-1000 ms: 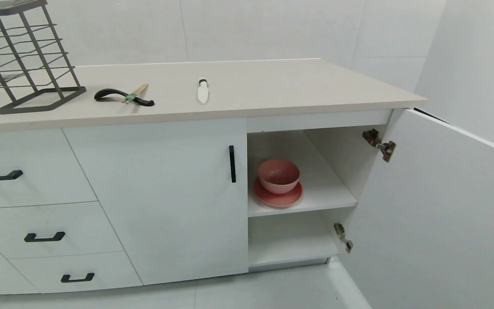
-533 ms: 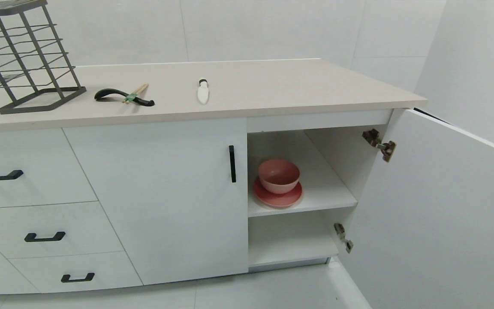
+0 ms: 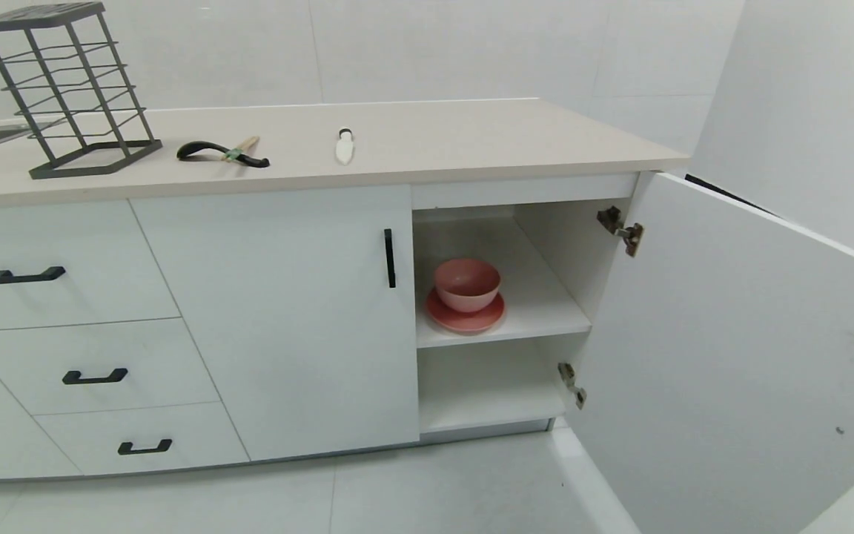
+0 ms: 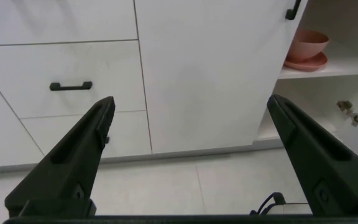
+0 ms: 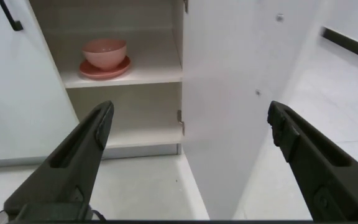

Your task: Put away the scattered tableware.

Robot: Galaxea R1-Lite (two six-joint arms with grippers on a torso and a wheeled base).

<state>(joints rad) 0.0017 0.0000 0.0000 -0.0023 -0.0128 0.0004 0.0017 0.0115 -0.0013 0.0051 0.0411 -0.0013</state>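
Standing at the left end of the pale matte tabletop (image 3: 471, 133) is one dark wire rack (image 3: 71, 89), boxy and open-sided. Next lies one curved black spoon (image 3: 208, 150), glossy, with wooden chopsticks (image 3: 243, 146) in a green band crossing its handle. Well apart to the right lies one slim white utensil (image 3: 344, 146) with a dark end. Below are three flat white drawers (image 3: 86, 371) with black handles, then a shut door (image 3: 286, 319). On the upper shelf (image 3: 538, 319) of the open cupboard, one smooth pink bowl (image 3: 466, 283) sits on one round pink plate (image 3: 465, 319). Two metal hinges (image 3: 622, 230) carry the open door (image 3: 731, 334). The left end effector (image 4: 191, 102) and the right end effector (image 5: 191, 107) both have their fingers spread wide, holding nothing.
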